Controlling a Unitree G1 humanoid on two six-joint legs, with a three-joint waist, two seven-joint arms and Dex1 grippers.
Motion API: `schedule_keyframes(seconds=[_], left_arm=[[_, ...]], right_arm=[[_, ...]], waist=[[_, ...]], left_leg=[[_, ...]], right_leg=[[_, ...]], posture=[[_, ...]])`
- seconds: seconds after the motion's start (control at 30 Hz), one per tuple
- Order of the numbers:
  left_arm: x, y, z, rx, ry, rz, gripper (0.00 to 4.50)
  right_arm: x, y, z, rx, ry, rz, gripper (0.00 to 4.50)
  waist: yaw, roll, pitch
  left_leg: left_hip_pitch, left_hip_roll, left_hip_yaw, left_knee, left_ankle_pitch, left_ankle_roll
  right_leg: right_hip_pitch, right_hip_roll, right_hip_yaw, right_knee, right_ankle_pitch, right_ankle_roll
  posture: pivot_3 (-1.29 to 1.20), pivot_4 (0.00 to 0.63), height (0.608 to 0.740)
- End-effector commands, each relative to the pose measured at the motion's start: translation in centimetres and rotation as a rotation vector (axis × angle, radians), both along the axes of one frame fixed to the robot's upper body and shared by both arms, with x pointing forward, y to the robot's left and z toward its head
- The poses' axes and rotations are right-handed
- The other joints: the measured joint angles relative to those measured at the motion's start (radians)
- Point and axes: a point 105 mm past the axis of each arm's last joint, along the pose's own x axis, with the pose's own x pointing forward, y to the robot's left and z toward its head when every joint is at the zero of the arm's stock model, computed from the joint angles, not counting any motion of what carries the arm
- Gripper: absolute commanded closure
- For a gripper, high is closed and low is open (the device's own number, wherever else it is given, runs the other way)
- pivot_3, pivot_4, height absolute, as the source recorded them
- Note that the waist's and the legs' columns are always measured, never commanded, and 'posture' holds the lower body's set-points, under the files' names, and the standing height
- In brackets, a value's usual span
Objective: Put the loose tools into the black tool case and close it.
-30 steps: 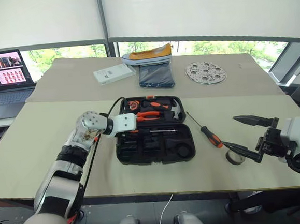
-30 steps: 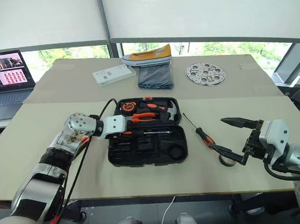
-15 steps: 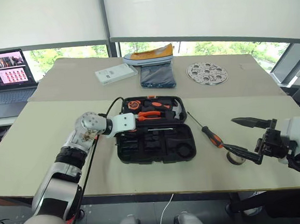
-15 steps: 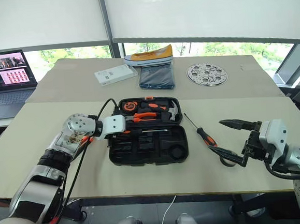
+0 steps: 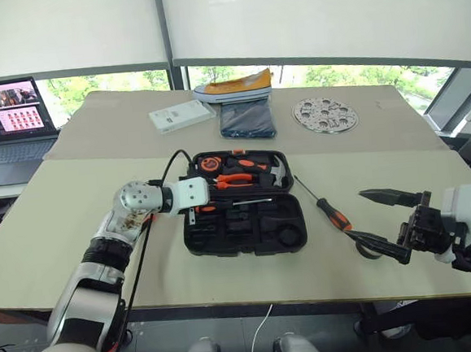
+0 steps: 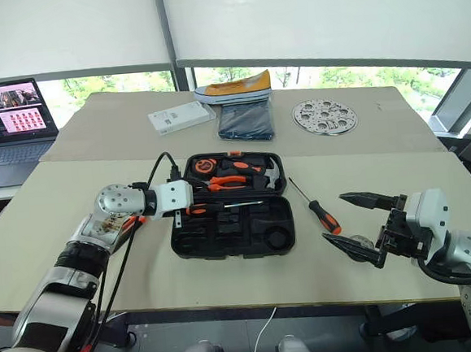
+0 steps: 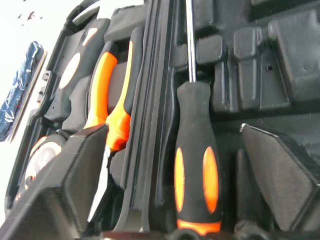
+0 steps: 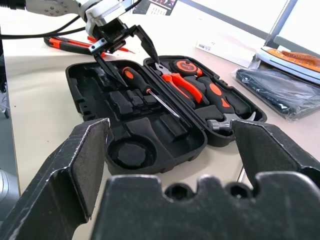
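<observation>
The black tool case (image 5: 245, 245) lies open in the middle of the table. My left gripper (image 5: 198, 211) hangs open over its left end. A black-and-orange screwdriver (image 7: 195, 170) lies in a slot between the spread fingers, free of both. A second screwdriver (image 5: 333, 214) rests on the table right of the case. The grey tape roll (image 5: 367, 248) sits just beyond it, partly behind the lower finger of my open right gripper (image 5: 384, 223), which holds nothing. The orange-black utility knife (image 8: 62, 43) lies on the table on the case's left side, beyond my left gripper.
Orange-handled pliers (image 5: 236, 180), a small hammer (image 5: 274, 173) and a tape measure (image 5: 210, 163) fill the case's far half. A laptop (image 5: 7, 120), white box (image 5: 179, 115), dark cloth (image 5: 246, 120), shoe (image 5: 232, 86) and metal disc (image 5: 324, 113) lie further back.
My left gripper has opened and let go of the screwdriver, which now lies in the case. The right gripper has stayed open beside the tape roll.
</observation>
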Motion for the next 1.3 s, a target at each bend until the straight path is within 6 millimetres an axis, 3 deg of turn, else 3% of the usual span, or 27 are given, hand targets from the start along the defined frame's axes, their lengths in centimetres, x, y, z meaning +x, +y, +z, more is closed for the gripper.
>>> schedule_keyframes(seconds=[0.03, 0.07, 0.2, 0.4, 0.77, 1.3], left_arm=[[-0.5, -0.1, 1.0, -0.163, 0.086, 0.014, 0.58], [-0.5, 0.0, 0.7, -0.171, 0.105, 0.024, 0.74], [0.0, -0.4, 0.2, -0.274, 0.185, 0.105, 2.25], [0.6, -1.6, -2.0, -0.246, 0.285, 0.196, 4.46], [-1.1, -2.5, -4.9, -0.117, 0.448, 0.198, 4.46], [-0.3, -4.0, -5.2, -0.091, 0.407, 0.217, 4.46]], right_arm=[[-0.2, 0.2, 1.2, 0.018, -0.043, 0.005, 0.0], [-0.2, 0.2, 1.1, 0.02, -0.042, 0.005, 0.0], [-0.2, 0.4, 1.0, 0.03, -0.035, 0.007, 0.0], [-0.3, 0.8, 0.7, 0.044, -0.029, 0.006, 0.0], [-0.5, 0.6, 0.4, 0.05, -0.018, -0.012, 0.0], [-0.1, 0.7, -1.3, 0.092, 0.017, -0.065, 0.0]], waist=[[-0.001, 0.0, 0.0], [-0.001, 0.0, 0.0], [-0.002, 0.0, 0.0], [0.001, 0.0, 0.0], [0.009, 0.006, -0.004], [0.019, 0.01, -0.006]], left_leg=[[0.0, 0.0, 0.0, 0.0, 0.0, 0.0], [-0.001, 0.0, 0.0, 0.0, 0.0, 0.0], [-0.001, 0.0, 0.0, 0.0, 0.0, 0.0], [-0.002, 0.0, -0.001, 0.005, 0.0, 0.0], [-0.002, -0.001, -0.001, 0.006, 0.0, 0.001], [-0.002, -0.001, -0.001, 0.007, -0.001, 0.001]], right_leg=[[0.0, 0.0, 0.0, 0.0, 0.0, 0.0], [0.0, 0.0, 0.0, 0.0, 0.0, 0.0], [-0.001, 0.001, 0.0, 0.0, 0.0, 0.0], [0.0, 0.0, 0.0, 0.0, 0.001, 0.002], [0.002, 0.0, -0.001, 0.0, 0.002, 0.003], [0.002, 0.0, 0.0, -0.001, 0.001, 0.004]], posture=[[0.0, 0.15, 0.74], [0.0, 0.15, 0.74], [0.0, 0.15, 0.74], [0.0, 0.15, 0.74], [0.0, 0.15, 0.74], [0.0, 0.15, 0.74]])
